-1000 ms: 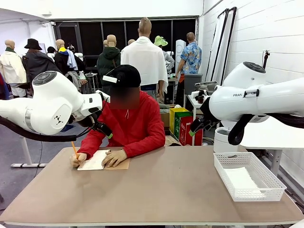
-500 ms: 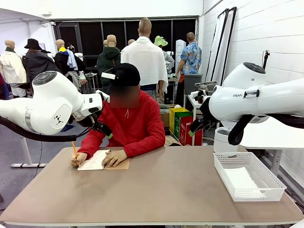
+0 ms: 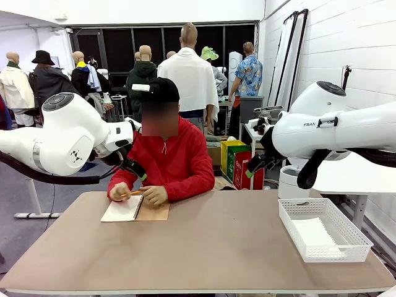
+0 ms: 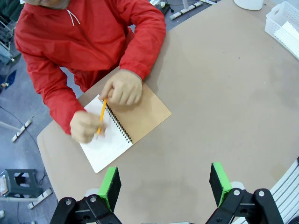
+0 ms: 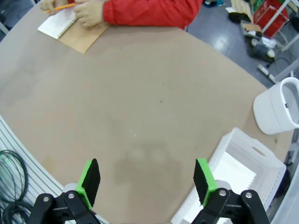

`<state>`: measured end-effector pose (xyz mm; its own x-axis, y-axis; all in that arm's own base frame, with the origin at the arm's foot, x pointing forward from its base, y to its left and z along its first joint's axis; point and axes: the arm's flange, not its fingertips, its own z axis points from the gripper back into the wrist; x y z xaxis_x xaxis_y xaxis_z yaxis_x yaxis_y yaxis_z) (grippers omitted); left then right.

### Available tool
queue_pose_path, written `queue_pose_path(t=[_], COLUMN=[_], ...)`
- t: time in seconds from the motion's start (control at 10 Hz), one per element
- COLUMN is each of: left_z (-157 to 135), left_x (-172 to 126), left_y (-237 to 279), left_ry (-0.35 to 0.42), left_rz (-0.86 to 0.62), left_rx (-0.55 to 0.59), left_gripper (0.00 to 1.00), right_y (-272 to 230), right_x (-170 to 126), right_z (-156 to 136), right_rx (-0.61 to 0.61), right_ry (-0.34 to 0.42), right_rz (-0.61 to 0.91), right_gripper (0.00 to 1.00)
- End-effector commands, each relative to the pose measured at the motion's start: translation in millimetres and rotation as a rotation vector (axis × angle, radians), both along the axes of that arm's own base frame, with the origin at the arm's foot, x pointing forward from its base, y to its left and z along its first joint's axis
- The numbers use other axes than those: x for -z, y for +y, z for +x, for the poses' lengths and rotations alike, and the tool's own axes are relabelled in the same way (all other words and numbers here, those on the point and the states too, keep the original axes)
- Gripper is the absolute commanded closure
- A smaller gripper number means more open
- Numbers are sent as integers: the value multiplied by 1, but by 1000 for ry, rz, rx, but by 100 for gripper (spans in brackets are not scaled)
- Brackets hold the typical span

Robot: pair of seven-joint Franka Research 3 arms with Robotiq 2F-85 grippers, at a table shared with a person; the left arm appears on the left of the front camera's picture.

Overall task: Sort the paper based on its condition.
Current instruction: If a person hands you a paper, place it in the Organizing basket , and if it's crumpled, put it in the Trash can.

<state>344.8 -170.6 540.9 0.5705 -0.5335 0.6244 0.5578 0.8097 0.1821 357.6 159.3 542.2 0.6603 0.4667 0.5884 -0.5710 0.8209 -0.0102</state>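
Observation:
One smooth white sheet of paper point(image 3: 315, 236) lies flat in the white mesh tray point(image 3: 337, 253) at the table's right end. The right wrist view has the same paper point(image 5: 231, 175) in the tray point(image 5: 243, 144). A person in a red top holds an orange pencil point(image 4: 102, 114) over an open spiral notebook point(image 4: 140, 116) with a brown cover, both hands on it. My left gripper point(image 4: 163, 179) hangs open high above the table near the notebook. My right gripper point(image 5: 146, 175) is open too, high over the bare table beside the tray. Neither holds anything.
A white round bin point(image 5: 276, 109) stands on the table's far right edge, behind the tray. The notebook point(image 3: 133, 209) lies at the far left edge in front of the person. Both white arms hover well above the tabletop.
The person has sat up from writing and brought both hands together at the notebook's top edge, the pencil now held level. Both arms and the tray are unmoved.

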Motion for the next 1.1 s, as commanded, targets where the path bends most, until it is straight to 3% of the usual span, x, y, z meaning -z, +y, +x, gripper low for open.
queue_pose_path(t=[0.0, 1.0], left_z=[0, 0], left_x=[1, 1], left_y=[1, 1], left_ry=[3, 3], left_rz=[-4, -4], left_rx=[1, 1], left_gripper=[0, 0], right_y=[0, 0], right_x=[1, 1], right_z=[0, 0], right_rx=[1, 1], right_ry=[1, 1], right_rz=[0, 0], right_gripper=[0, 0])
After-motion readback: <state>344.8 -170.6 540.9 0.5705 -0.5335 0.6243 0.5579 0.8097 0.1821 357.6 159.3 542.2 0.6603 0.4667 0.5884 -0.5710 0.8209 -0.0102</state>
